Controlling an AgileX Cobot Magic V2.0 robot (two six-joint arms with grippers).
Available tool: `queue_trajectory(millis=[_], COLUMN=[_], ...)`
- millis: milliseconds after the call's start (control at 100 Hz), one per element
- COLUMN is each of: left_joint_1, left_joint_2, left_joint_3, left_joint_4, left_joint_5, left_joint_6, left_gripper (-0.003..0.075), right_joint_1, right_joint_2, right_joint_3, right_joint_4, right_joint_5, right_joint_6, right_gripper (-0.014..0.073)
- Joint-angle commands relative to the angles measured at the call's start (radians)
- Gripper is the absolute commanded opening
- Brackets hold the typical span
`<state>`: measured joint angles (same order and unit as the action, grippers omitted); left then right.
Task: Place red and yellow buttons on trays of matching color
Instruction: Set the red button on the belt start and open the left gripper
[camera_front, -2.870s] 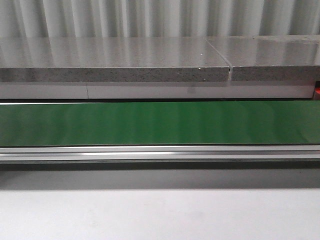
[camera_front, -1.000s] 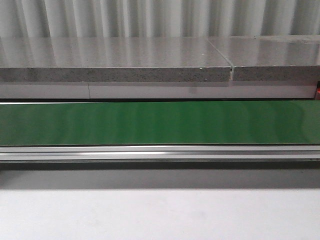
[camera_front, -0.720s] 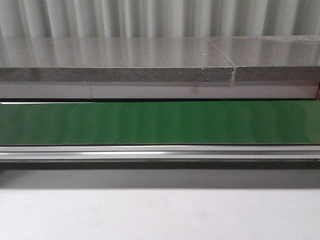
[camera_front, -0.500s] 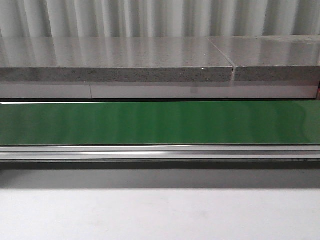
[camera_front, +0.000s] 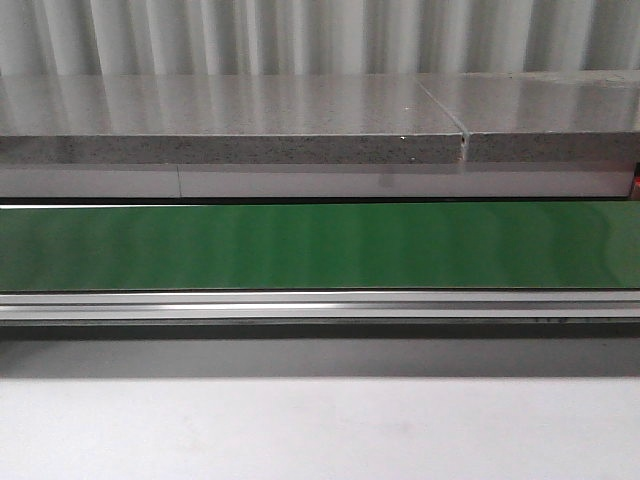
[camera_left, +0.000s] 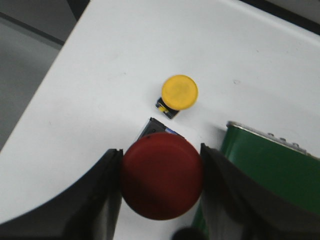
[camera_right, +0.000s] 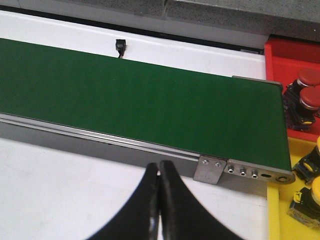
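My left claw (camera_left: 161, 185) pinches a red button (camera_left: 161, 175) above the white counter (camera_left: 100, 75); a yellow button (camera_left: 179, 93) waits beyond. My right claw (camera_right: 159, 200) is pressed together, empty. The red tray (camera_right: 290, 55) and yellow tray (camera_right: 272, 210) already hold buttons.

The left gripper (camera_left: 161, 200) is showing two broad black fingers (camera_left: 95, 200) with smooth, matte, curved inner faces, filling the lower corners of its frame. The right gripper (camera_right: 159, 210) is showing two slim, glossy black fingers (camera_right: 145, 210) tapering to rounded tips at bottom centre.
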<state>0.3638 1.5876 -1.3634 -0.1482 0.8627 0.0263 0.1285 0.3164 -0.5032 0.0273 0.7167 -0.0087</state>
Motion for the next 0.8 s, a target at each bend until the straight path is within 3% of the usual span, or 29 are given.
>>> queue_trajectory(millis=[0,340,640,730,790], left_joint_1=[-0.042,-0.212,-0.239,-0.239,-0.239], left_joint_2=[-0.065,-0.066,-0.056,-0.056,-0.056], left_joint_3=[0.025,0.136,0.17,0.17,0.17], left_joint_4=[-0.021,-0.036,-0.059,-0.062,-0.063], left_joint_5=[-0.062,-0.106,-0.091,-0.093,-0.095], left_joint_6=[0.002,0.002,0.002,0.002,0.004], left_gripper=[0.0208,0.0208,0.021,0.0242,0.0311], right_joint_1=[0.0,0.0,0.0,0.0,0.0], right_joint_2=[0.009,0.009,0.009,0.009,0.009], right_joint_3=[-0.023,-0.023,-0.023,-0.023,-0.023], right_joint_4=[-0.009,-0.009,-0.009,-0.009,-0.009], right_joint_5=[-0.07,-0.07,-0.07,-0.07,-0.07], right_joint_6=[-0.006,-0.006,-0.006,-0.006,-0.006], right_gripper=[-0.0067,-0.0067,-0.0067,-0.0067,-0.0067])
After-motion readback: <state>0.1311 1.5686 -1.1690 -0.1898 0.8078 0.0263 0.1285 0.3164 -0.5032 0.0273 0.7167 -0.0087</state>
